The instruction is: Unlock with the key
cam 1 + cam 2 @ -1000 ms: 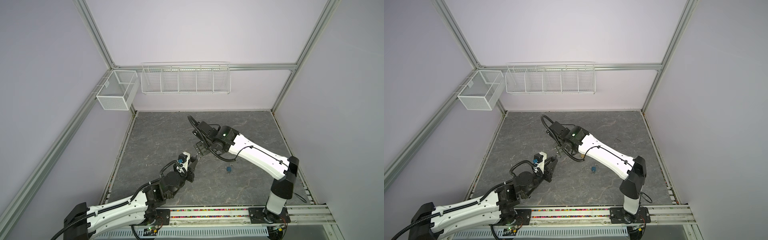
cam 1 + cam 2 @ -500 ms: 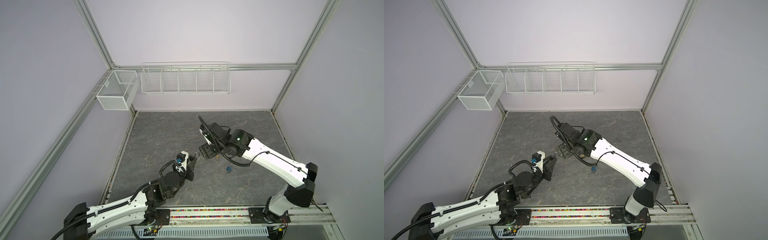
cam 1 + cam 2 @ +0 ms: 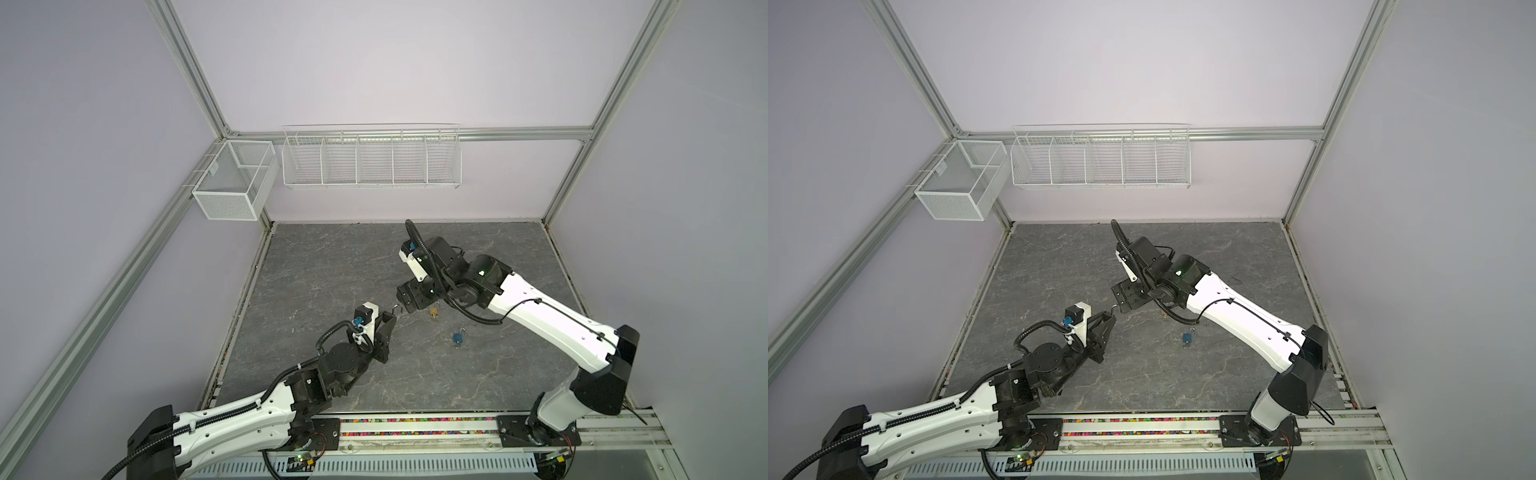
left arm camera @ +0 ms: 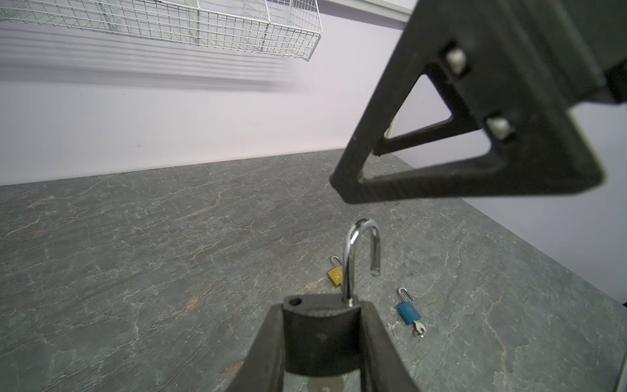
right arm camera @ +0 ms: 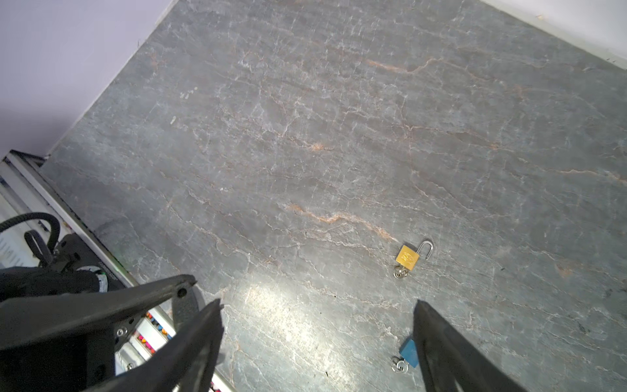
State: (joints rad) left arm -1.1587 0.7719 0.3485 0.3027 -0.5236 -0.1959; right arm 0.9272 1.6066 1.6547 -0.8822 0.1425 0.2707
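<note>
My left gripper (image 4: 322, 309) is shut on the body of a black padlock (image 4: 320, 339), held above the floor. Its silver shackle (image 4: 359, 251) stands swung open, one leg free of the body. A pale blurred key head (image 4: 322, 385) shows under the lock body. In both top views the left gripper (image 3: 388, 321) (image 3: 1106, 323) points at the right gripper (image 3: 409, 302) (image 3: 1126, 303), a short gap apart. In the right wrist view the right gripper (image 5: 319, 305) is open wide with nothing between its fingers (image 5: 203, 332).
A gold padlock (image 5: 408, 257) (image 3: 434, 311) lies on the grey marbled floor (image 3: 332, 270) with its shackle open and a key in it. A blue padlock (image 4: 409, 312) (image 3: 458, 337) with a key lies nearer the front. Wire baskets (image 3: 372, 160) hang on the back wall.
The right gripper has risen a little, and its jaws have opened a little wider. The left arm and the black padlock have stayed put.
</note>
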